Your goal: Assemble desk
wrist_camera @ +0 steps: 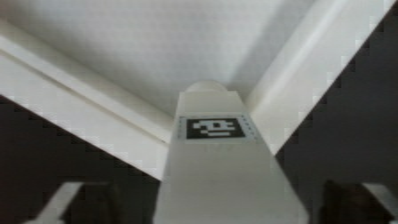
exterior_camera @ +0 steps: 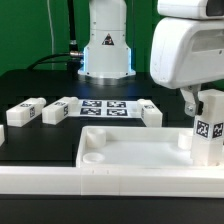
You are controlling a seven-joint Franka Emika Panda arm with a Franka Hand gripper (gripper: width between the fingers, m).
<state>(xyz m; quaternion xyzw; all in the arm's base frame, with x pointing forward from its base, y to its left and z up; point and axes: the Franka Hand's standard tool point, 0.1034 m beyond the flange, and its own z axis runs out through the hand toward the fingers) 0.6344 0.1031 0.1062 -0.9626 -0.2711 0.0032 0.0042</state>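
Note:
The white tabletop [exterior_camera: 135, 150] lies rim up at the front, with round sockets in its corners. One white leg [exterior_camera: 210, 128] stands upright at its corner on the exterior view's right, tag facing out. My gripper [exterior_camera: 203, 108] is around the leg's top; one finger [exterior_camera: 189, 102] shows just beside it. In the wrist view the leg [wrist_camera: 222, 160] runs down to the tabletop [wrist_camera: 160, 45] between my fingers [wrist_camera: 71, 203], with a dark gap on each side. My gripper [wrist_camera: 222, 208] is open. Three more legs [exterior_camera: 22, 114] [exterior_camera: 57, 110] [exterior_camera: 150, 112] lie on the black table behind.
The marker board [exterior_camera: 105, 107] lies flat between the loose legs at the back. A long white border rail [exterior_camera: 90, 183] runs along the front, against the tabletop. The arm's base [exterior_camera: 107, 45] stands behind the marker board.

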